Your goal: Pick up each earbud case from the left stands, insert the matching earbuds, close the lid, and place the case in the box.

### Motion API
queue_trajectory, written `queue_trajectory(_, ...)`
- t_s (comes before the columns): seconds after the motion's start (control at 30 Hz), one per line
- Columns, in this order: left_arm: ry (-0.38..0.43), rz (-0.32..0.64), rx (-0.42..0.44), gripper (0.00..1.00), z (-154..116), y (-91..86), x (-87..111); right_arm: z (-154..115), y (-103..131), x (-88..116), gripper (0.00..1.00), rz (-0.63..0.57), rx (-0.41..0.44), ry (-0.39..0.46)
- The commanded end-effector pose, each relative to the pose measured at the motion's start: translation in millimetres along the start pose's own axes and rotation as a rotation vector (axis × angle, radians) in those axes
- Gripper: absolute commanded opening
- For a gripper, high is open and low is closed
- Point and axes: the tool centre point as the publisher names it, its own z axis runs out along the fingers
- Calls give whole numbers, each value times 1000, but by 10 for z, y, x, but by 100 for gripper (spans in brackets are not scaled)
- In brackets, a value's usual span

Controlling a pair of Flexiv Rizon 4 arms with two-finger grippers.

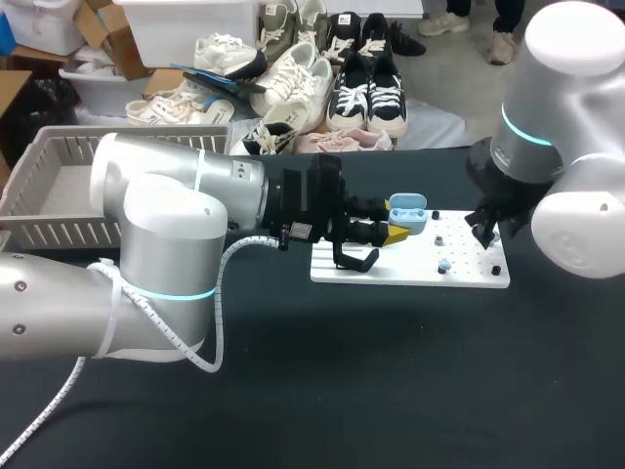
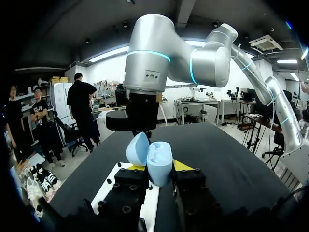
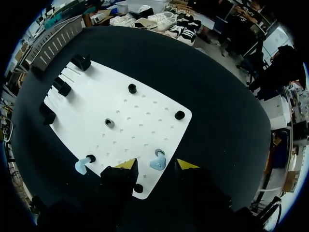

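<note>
- Head view: the left gripper [image 1: 398,225] reaches in over the white board [image 1: 391,269] and carries the blue earbud case [image 1: 407,213] with the lid raised. In this position the open cavity appears to be offered toward the right arm for loading. The right gripper [image 1: 485,231] hangs over the board's opposite end. The box [image 1: 39,210] stands well apart at the table's left, where it will receive the finished case.
- Left wrist view: the jaws are clamped on the case's lower shell from two sides. The lid is free of the fingers, probably so that it can be closed afterwards.
- Right wrist view: the jaws stand apart with the first earbud [image 3: 158,162] between them, resting on the board. Contact cannot be confirmed, so this looks like a pre-grasp position. The second earbud [image 3: 81,166] lies against a black peg [image 3: 91,158].
</note>
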Motion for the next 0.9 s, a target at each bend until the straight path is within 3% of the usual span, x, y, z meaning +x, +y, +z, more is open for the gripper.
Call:
queue_trajectory(0.03,-3,1,-5,0,-4,-15,6,32,2,-24,46,5,1,5)
queue_trajectory(0.43,-3,1,-5,0,-4,-15,6,30,-9,-5,40,21,7,13)
queue_trajectory(0.9,-3,1,-5,0,-4,-15,6,9,16,43,42,75,-4,14)
